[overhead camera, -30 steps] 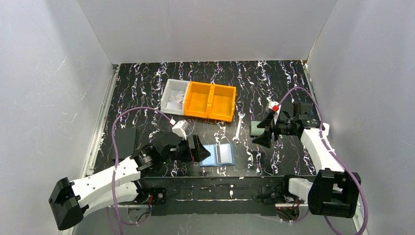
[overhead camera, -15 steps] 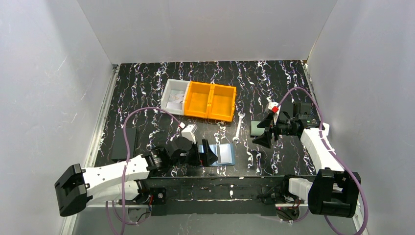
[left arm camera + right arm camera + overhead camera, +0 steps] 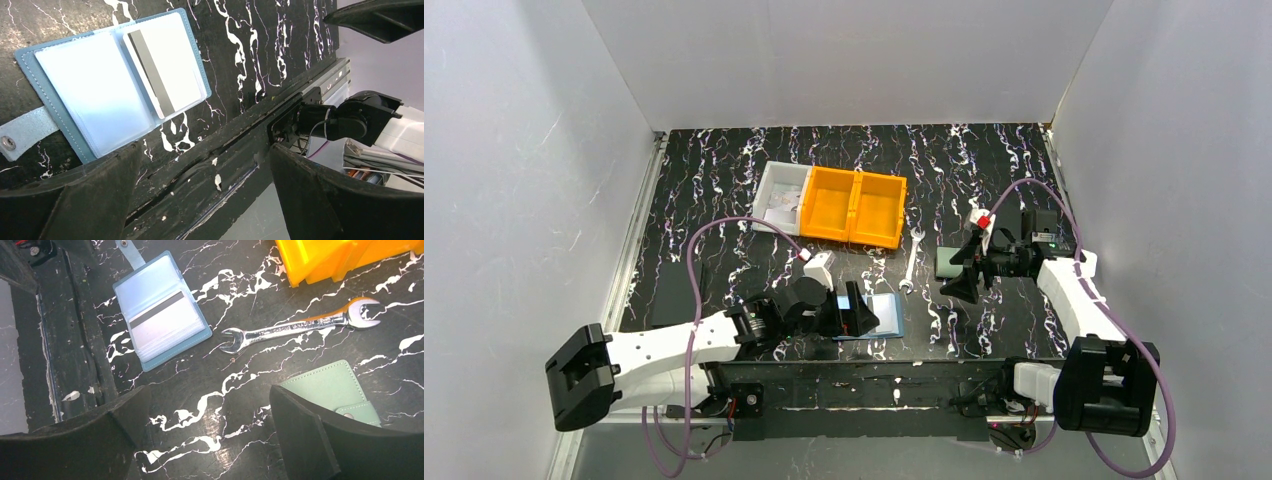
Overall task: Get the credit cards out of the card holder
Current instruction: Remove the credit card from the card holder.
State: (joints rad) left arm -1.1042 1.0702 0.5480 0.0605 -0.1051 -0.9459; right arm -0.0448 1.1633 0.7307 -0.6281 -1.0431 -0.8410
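From above, the card holder (image 3: 887, 314) is lying open on the black marbled table (image 3: 724, 170) near its front edge. The left gripper (image 3: 856, 316) is hanging over the holder's left half and hiding it. The right gripper (image 3: 962, 270) is hovering well to the right, just beside a green pouch (image 3: 944, 262). A wrench (image 3: 911, 262) is lying between the holder and the pouch. An orange bin (image 3: 854, 207) with 2 compartments is sitting farther back, with a white bin (image 3: 781, 195) touching its left side.

In the left wrist view, the left gripper's 2 fingers (image 3: 65, 200) are standing wide apart and gripping nothing. A credit card (image 3: 165, 65) with a dark stripe is sitting slightly askew in 1 pocket of the holder. Whether more cards are lying beneath it cannot be told. The snap tab (image 3: 25, 137) is resting flat on the table at the holder's other side.

In the right wrist view, the right gripper's fingers are also spread wide and empty. The holder is lying apart from them, to the left of the wrench.
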